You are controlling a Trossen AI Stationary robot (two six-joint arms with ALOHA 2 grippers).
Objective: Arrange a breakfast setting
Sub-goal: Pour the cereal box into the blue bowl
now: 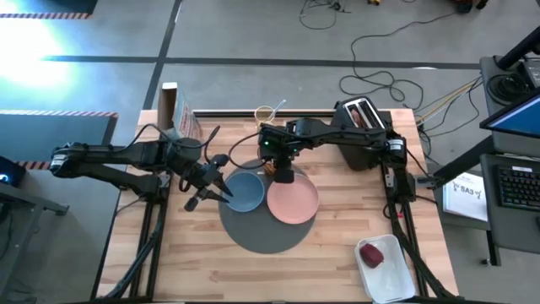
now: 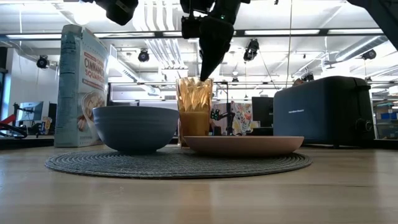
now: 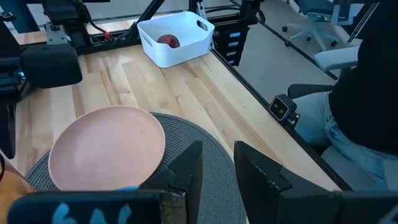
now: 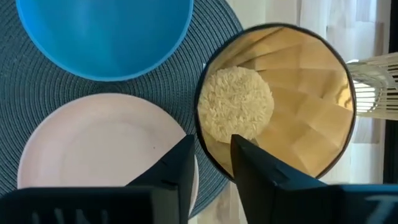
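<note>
A round dark-grey mat (image 1: 266, 230) holds a blue bowl (image 1: 245, 191) and a pink plate (image 1: 294, 203). An amber tumbler (image 2: 194, 111) stands upright at the mat's far edge, behind the plate. My right gripper (image 4: 211, 158) hangs over the tumbler, pointing steeply down and open. One finger stands inside the tumbler's rim and the other outside. My left gripper (image 3: 217, 168) hovers by the bowl's left side, open with nothing between its fingers. A red apple (image 1: 371, 253) lies in the white tray (image 1: 396, 279). My right gripper stands astride the near part of the tumbler's rim (image 4: 202, 134), coming from above. One finger (image 4: 249, 158) is inside the glass and the other (image 4: 177, 162) outside. Whether either touches the rim I cannot tell. The tumbler stands upright on its own base.
A black toaster (image 1: 359, 122) stands at the far right of the table. A cereal box (image 2: 84, 84) stands at the far left. The white tray sits at the near right corner. A white slatted object (image 4: 373, 93) lies just beyond the tumbler. A seated person (image 3: 357, 118) is beside the table.
</note>
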